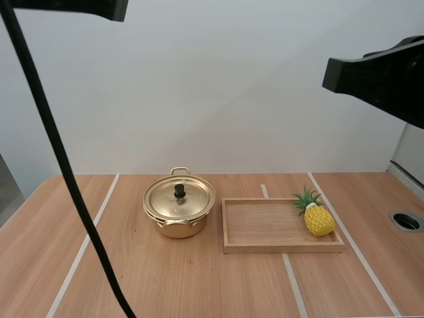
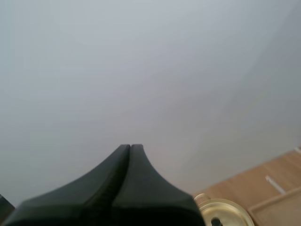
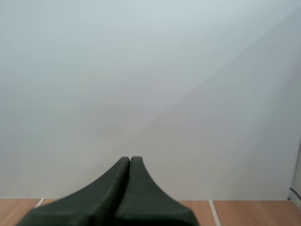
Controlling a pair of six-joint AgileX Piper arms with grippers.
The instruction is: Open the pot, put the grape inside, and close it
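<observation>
A gold pot (image 1: 179,211) with two side handles stands mid-table, its lid (image 1: 179,197) on and topped by a black knob. To its right a wooden tray (image 1: 258,225) holds a yellow toy pineapple (image 1: 317,216) with green leaves at its right end. In the left wrist view my left gripper (image 2: 130,147) is shut, its fingers together as one dark wedge, high above the table, with the pot (image 2: 225,213) partly in view at the lower right. My right gripper (image 3: 130,159) is likewise shut on nothing, raised and facing the white wall.
The wooden table (image 1: 199,278) has pale lines running front to back. A round grommet hole (image 1: 406,221) sits near the right edge. Bare wood lies in front of the pot and left of it.
</observation>
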